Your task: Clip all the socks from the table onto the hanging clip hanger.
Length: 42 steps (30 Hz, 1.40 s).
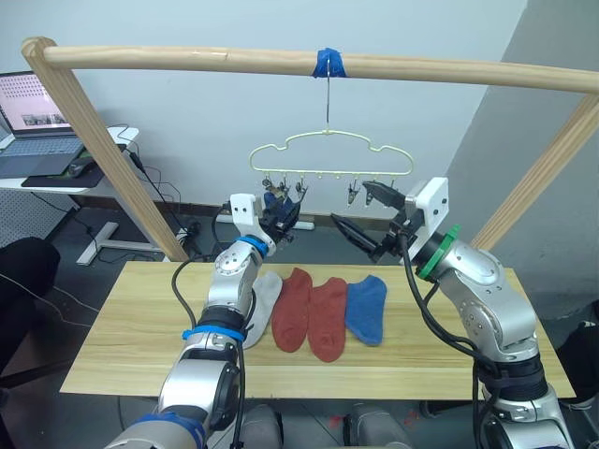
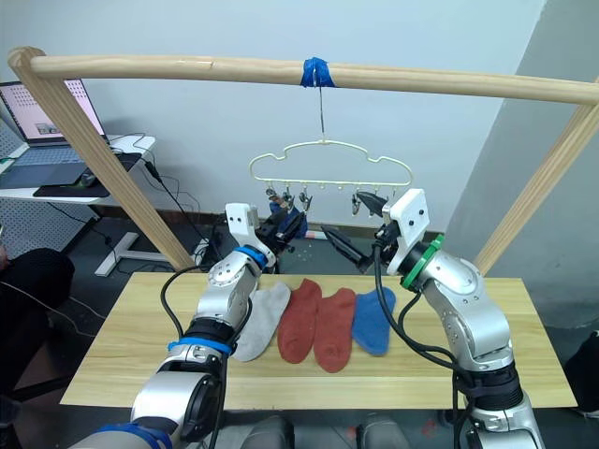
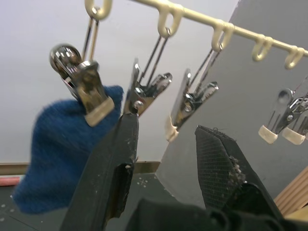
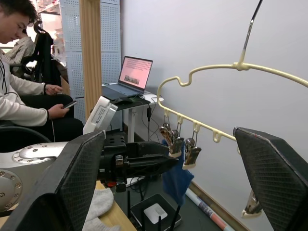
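Your left arm crosses in front of the grey sock, hiding part of its left side. One blue sock hangs from the end clip of the clip hanger; in the head views your left end effector largely covers it.

On the worktop you can count four socks in a row: one grey, two rust red and one blue, each touching or overlapping the next. A sixth sock cannot be made out.

The hanger dangles by its hook from blue tape on the wooden pole. Near your left end effector three clips hang close together, with two more further along the bar.

Your left end effector is raised among those clips, its fingers parted and gripping nothing; one finger touches the second clip. Your right end effector sits beside the far clips, spread wide and empty.

The worktop has bare wood at both ends and along the near edge. A person sits beyond the frame by a laptop.
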Each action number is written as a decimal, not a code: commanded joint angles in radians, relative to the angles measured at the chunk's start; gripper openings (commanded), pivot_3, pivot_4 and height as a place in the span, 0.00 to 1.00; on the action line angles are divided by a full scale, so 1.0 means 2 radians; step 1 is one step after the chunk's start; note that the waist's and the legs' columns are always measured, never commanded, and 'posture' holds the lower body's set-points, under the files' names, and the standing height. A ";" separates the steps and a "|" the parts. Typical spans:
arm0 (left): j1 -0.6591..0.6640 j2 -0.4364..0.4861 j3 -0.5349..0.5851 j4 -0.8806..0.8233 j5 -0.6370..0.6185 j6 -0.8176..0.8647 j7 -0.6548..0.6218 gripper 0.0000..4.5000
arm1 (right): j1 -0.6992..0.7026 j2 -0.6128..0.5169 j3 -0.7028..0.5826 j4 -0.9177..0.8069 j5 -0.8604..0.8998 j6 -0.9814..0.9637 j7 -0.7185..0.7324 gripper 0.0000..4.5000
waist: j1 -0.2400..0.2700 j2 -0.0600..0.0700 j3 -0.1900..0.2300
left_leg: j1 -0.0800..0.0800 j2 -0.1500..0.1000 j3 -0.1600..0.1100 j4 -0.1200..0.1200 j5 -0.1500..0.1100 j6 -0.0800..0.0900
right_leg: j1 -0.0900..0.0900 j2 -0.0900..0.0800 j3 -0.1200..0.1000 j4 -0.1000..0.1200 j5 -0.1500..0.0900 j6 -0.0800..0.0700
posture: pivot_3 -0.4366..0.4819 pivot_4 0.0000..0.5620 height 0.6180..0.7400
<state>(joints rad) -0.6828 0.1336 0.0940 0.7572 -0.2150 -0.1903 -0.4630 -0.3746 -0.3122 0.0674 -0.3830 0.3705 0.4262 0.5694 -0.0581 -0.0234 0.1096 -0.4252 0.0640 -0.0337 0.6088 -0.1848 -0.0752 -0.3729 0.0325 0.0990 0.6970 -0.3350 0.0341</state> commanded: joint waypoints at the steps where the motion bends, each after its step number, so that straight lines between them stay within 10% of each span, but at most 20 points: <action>1: -0.017 0.005 0.006 -0.001 0.005 -0.019 0.005 0.47 | -0.010 -0.003 0.005 -0.018 0.003 -0.010 0.007 1.00 | 0.000 0.000 0.000 | 0.000 0.000 0.000 0.000 0.000 0.000 | 0.000 0.000 0.000 0.000 0.000 0.000 | 0.41 0.16 1.00; 42: -0.072 0.013 0.016 0.076 0.015 -0.063 0.002 0.47 | -0.005 -0.011 0.010 -0.024 0.003 -0.009 0.002 1.00 | -0.001 0.000 0.000 | 0.000 0.000 0.000 0.000 0.000 0.000 | 0.000 0.000 0.000 0.000 0.000 0.000 | 0.38 0.17 1.00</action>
<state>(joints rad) -0.7965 0.1540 0.1231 0.9195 -0.1938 -0.2927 -0.4524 -0.3740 -0.3333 0.0991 -0.3846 0.3739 0.4262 0.5799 -0.0600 -0.0234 0.1096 -0.4252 0.0640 -0.0337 0.6090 -0.1847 -0.0753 -0.3728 0.0324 0.0988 0.6973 -0.3350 0.0341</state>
